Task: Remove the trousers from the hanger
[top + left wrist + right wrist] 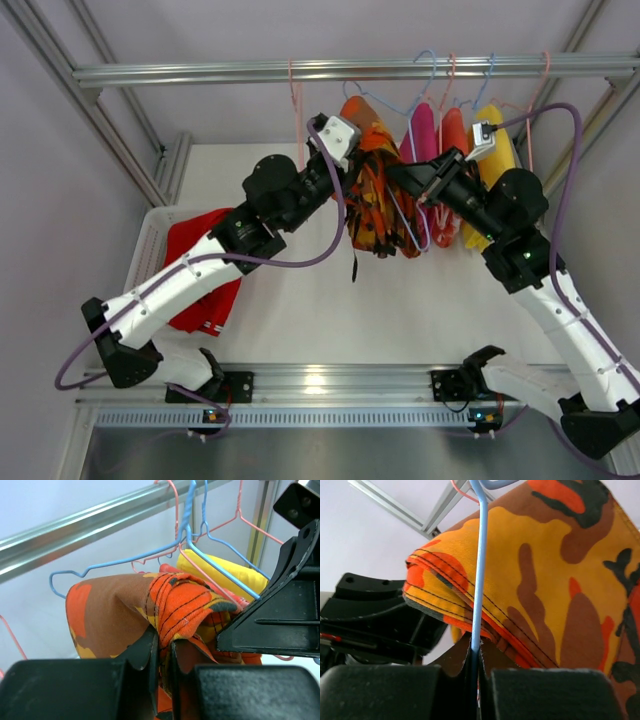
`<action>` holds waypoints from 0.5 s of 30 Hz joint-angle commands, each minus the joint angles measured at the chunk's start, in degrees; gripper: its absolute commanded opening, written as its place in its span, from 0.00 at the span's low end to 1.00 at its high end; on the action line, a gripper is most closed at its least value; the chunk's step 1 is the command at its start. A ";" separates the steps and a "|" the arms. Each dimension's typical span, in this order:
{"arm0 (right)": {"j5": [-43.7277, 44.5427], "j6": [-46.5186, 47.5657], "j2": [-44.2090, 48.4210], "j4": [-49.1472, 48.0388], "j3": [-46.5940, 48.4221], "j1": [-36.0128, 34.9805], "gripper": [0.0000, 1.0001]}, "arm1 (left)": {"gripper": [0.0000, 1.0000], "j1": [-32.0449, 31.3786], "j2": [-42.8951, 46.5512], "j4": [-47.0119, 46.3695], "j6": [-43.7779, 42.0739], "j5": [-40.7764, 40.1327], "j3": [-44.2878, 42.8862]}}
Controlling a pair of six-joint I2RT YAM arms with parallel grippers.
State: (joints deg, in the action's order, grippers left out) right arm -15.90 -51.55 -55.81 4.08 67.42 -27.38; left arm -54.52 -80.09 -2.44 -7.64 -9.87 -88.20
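Observation:
The orange trousers with a black and yellow pattern hang over a blue wire hanger on the rail. My left gripper is shut on a fold of this cloth at the trousers' upper left; in the left wrist view the fold is pinched between the fingers of that gripper. My right gripper is at the trousers' right side, shut on the blue hanger's wire just below the cloth, as the right wrist view shows. The red trousers lie in a white basket at the left.
The metal rail crosses the back. To the right of the orange trousers hang pink, orange-red and yellow garments on wire hangers. A bare pink hanger hangs to the left. Frame posts stand at both sides.

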 commanded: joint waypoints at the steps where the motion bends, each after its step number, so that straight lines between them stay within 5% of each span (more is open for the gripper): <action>1: 0.87 3.21 1.67 -5.22 -0.71 -0.75 0.00 | 0.00 -0.06 6.18 -8.12 -0.53 1.08 -5.92; 15: 1.05 8.92 2.99 -2.41 -6.41 -0.75 0.00 | 0.00 -0.06 3.64 -9.60 1.57 7.23 -17.95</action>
State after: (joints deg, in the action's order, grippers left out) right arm -16.62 -45.80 -53.04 1.23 62.61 -27.75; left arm -54.22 -78.65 3.66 -8.16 -7.44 -97.67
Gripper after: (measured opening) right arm 0.004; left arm 0.114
